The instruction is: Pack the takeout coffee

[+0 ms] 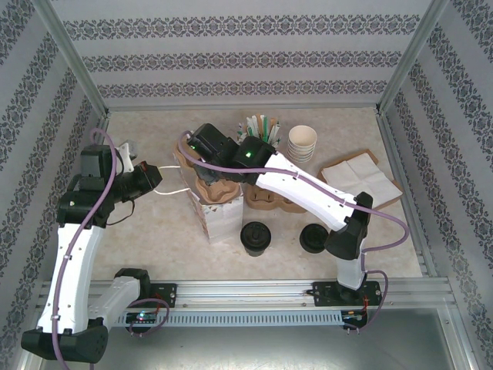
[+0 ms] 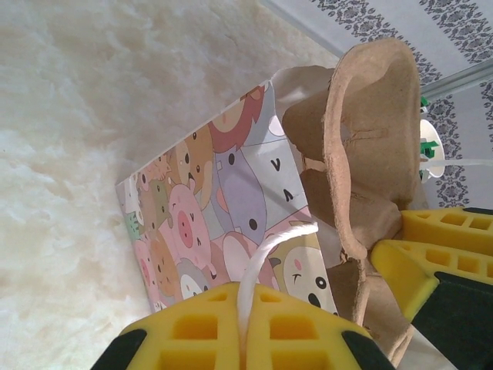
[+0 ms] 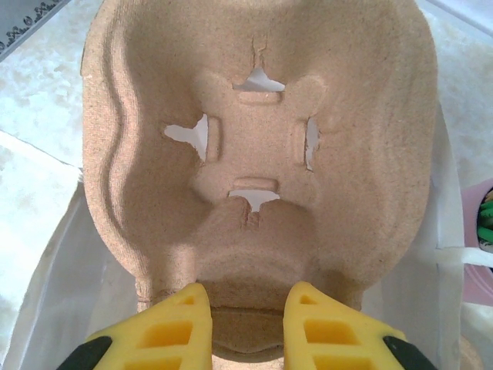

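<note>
Two takeout coffee cups with black lids stand on the table, one (image 1: 256,235) just right of the bag and the other (image 1: 313,237) further right. My right gripper (image 1: 206,145) (image 3: 246,308) is shut on the middle of a brown cardboard cup carrier (image 1: 216,190) (image 3: 254,116), which hangs in the open top of the cartoon-print paper bag (image 1: 221,220) (image 2: 208,216). The left gripper (image 1: 152,177) (image 2: 248,316) is shut on the bag's white rope handle (image 1: 176,191) (image 2: 266,258), at the bag's left side. The carrier (image 2: 362,154) reaches partly into the bag.
More brown carriers (image 1: 271,202) lie behind the cups. A stack of white paper cups (image 1: 302,142) and a holder of stirrers (image 1: 262,127) stand at the back. White napkins (image 1: 360,177) lie on a brown tray at the right. Patterned walls enclose the table.
</note>
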`<state>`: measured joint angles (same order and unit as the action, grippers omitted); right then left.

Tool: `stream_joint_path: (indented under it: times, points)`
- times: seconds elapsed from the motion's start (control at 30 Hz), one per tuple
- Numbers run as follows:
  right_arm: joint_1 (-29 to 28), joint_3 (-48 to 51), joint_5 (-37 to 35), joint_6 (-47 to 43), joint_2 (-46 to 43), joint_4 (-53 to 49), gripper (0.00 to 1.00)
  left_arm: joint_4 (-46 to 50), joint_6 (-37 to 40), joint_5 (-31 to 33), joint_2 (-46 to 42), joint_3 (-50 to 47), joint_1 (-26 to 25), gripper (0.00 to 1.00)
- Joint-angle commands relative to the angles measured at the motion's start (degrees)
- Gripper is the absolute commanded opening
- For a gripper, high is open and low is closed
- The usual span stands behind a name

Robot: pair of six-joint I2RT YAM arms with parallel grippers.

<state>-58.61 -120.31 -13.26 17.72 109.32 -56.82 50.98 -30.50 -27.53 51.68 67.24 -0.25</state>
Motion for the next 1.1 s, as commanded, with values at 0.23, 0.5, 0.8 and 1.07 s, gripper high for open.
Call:
stream_joint_path:
  times: [0.23, 0.5, 0.8, 1.07]
  points:
    - [0.51, 2.26, -0.51, 1.97, -0.8, -0.75, 0.18, 1.56, -1.92, -0.14, -2.13, -1.43, 0.36, 0.03]
    - [0.41, 2.03, 0.45, 2.27, 0.35, -2.36, 0.16, 1.13, -2.62, -0.73, -2.8, -1.88, 0.41, 0.03]
    - [0.07, 2.02, 1.83, 2.85, 1.41, -4.8, 0.16, 0.0, -3.53, -1.86, -3.55, -3.21, 0.35, 0.03]
    - [0.64, 1.83, 2.43, 4.01, 3.0, -5.28, 0.16, -0.05, -3.66, -2.13, -4.04, -3.49, 0.34, 0.03]
